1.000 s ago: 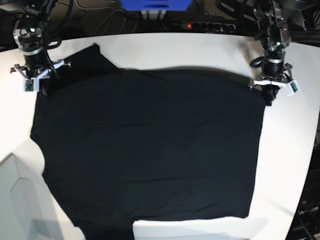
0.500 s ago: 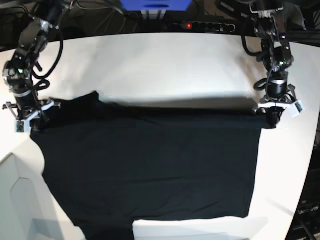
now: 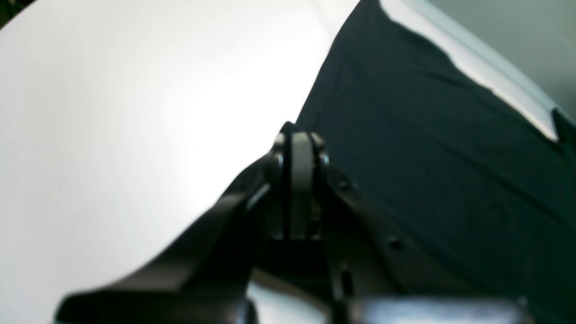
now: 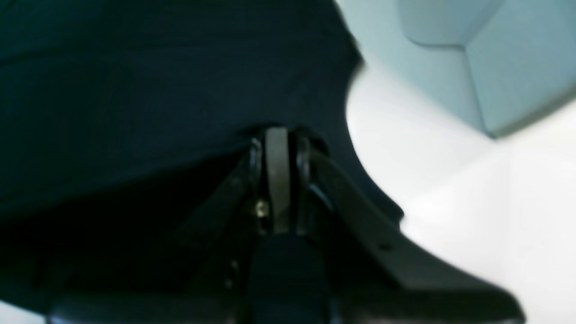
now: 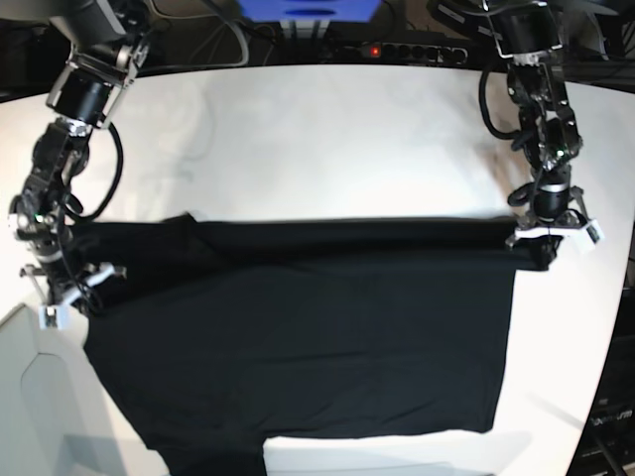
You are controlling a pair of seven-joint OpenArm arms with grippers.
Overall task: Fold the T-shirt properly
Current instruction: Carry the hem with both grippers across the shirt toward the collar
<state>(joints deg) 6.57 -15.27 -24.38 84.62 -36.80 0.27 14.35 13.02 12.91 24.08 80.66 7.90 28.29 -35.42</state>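
The black T-shirt point(image 5: 298, 337) lies on the white table point(image 5: 327, 139), its far edge folded toward the near side. No print or tag shows. My left gripper point(image 5: 544, 248) on the base view's right is shut on the shirt's far right corner; in the left wrist view point(image 3: 300, 148) its jaws are closed at the cloth edge point(image 3: 450, 148). My right gripper point(image 5: 67, 297) on the base view's left is shut on the shirt's far left corner; in the right wrist view point(image 4: 276, 144) its jaws are closed under the black cloth point(image 4: 157, 90).
The table's near left corner is cut away, with a pale grey floor or panel point(image 5: 30, 397) below. A power strip point(image 5: 397, 50) and cables lie beyond the far edge. Most of the shirt's near edge lies on the table.
Both grippers have pulled the shirt's far edge toward the near side, from the far corners to about mid-table. The fold line has moved nearer and more white table shows behind.
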